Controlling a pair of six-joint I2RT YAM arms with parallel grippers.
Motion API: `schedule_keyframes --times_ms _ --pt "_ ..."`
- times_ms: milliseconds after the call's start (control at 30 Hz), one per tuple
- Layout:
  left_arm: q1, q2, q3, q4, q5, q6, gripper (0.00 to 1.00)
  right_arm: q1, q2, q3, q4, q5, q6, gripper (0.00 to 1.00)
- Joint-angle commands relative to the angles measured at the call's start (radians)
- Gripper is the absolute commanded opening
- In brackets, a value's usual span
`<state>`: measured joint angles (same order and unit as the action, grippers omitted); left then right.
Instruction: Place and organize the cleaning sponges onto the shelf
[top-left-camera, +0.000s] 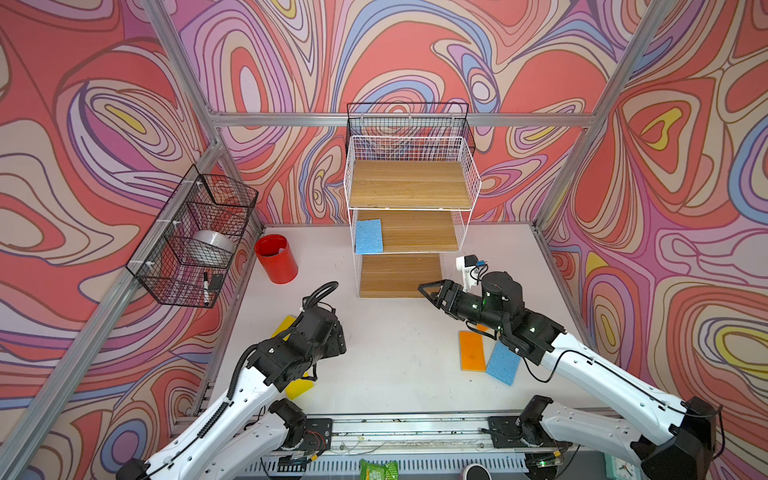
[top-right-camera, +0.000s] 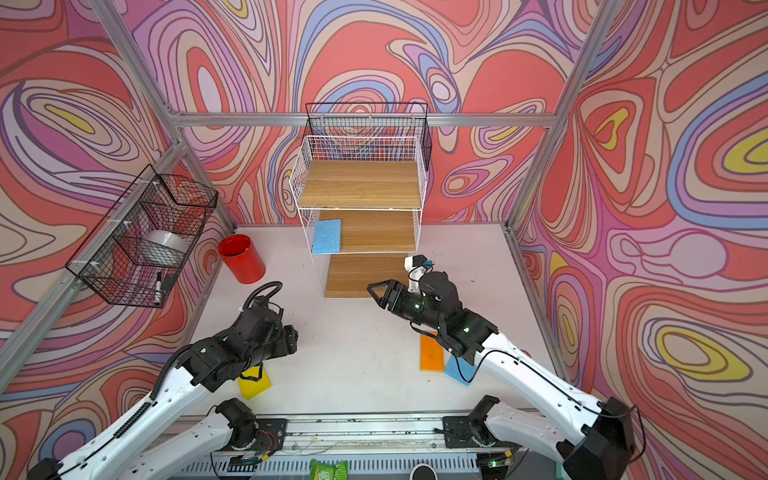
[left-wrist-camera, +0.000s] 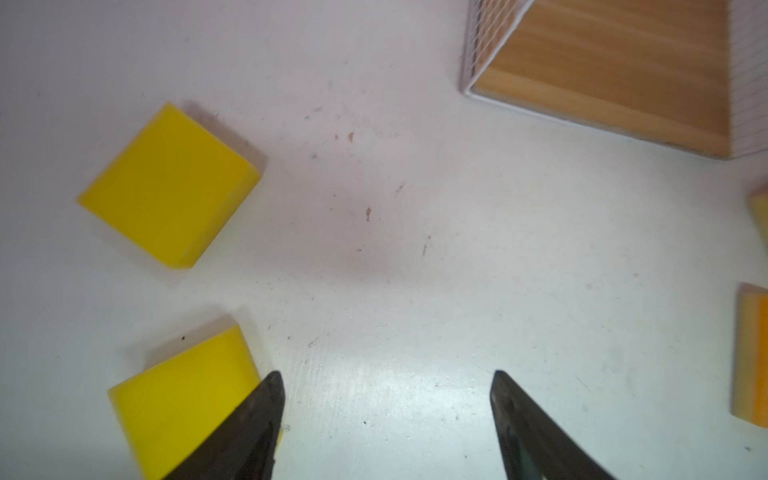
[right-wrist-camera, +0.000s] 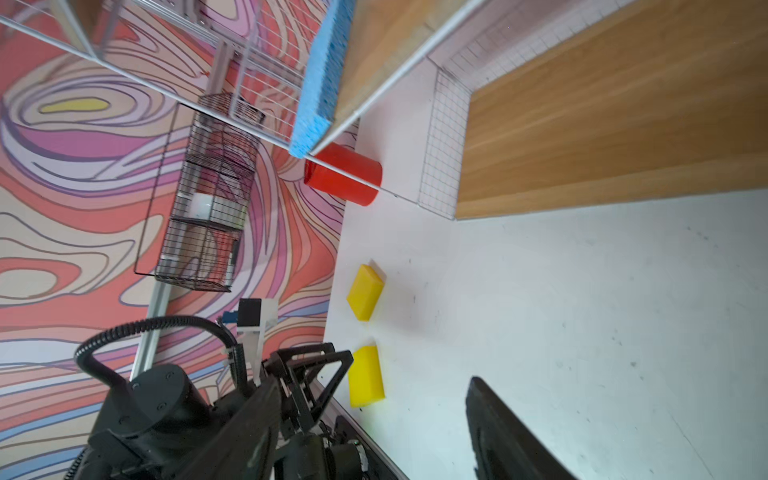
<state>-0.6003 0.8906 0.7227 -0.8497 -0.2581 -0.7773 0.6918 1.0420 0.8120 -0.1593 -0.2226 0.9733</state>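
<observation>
The shelf (top-left-camera: 411, 208) (top-right-camera: 360, 208) stands at the back of the white table. One light blue sponge (top-left-camera: 368, 236) (top-right-camera: 326, 237) (right-wrist-camera: 322, 79) lies on the left of its middle board. My left gripper (left-wrist-camera: 386, 386) (right-wrist-camera: 316, 370) hangs open over bare table, one finger beside the nearer of two yellow sponges (left-wrist-camera: 187, 399) (left-wrist-camera: 170, 185). My right gripper (top-left-camera: 428, 291) (right-wrist-camera: 374, 399) is open and empty at the bottom board's front right corner. An orange sponge (top-left-camera: 472, 350) (top-right-camera: 431, 353) and a second blue sponge (top-left-camera: 503, 363) lie by the right arm.
A red cup (top-left-camera: 276, 259) (right-wrist-camera: 343, 174) stands left of the shelf. A black wire basket hangs on the left wall, and another black basket (top-left-camera: 409, 120) sits behind the shelf top. A green packet (top-left-camera: 378, 469) lies beyond the front rail.
</observation>
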Motion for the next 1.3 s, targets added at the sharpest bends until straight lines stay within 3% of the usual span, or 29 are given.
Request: schedule_keyframes --times_ms 0,233,333,467,633,1033,1200,1267 --pt "0.008 0.112 -0.038 -0.076 -0.122 -0.119 0.78 0.005 0.0 -0.076 0.001 -0.044 -0.029 0.73" --pt "0.009 0.142 -0.128 -0.087 -0.235 -0.275 0.67 0.005 0.062 -0.178 0.122 -0.096 -0.033 0.74" --pt "0.01 0.16 -0.128 -0.132 -0.261 -0.319 0.68 0.005 0.104 -0.203 0.178 -0.13 -0.034 0.75" --pt "0.009 0.206 -0.143 -0.131 -0.251 -0.357 0.68 0.003 0.152 -0.212 0.224 -0.162 -0.045 0.76" --pt "0.011 0.24 -0.161 -0.079 -0.233 -0.377 0.59 -0.011 0.171 -0.206 0.237 -0.187 -0.067 0.76" --pt "0.011 0.362 -0.152 0.008 -0.191 -0.377 0.54 -0.083 0.214 -0.24 0.292 -0.261 -0.069 0.78" --pt "0.011 0.368 -0.154 0.024 -0.179 -0.363 0.37 -0.108 0.241 -0.243 0.309 -0.281 -0.067 0.78" --pt "0.011 0.364 -0.161 0.047 -0.155 -0.352 0.25 -0.113 0.253 -0.242 0.321 -0.287 -0.061 0.78"
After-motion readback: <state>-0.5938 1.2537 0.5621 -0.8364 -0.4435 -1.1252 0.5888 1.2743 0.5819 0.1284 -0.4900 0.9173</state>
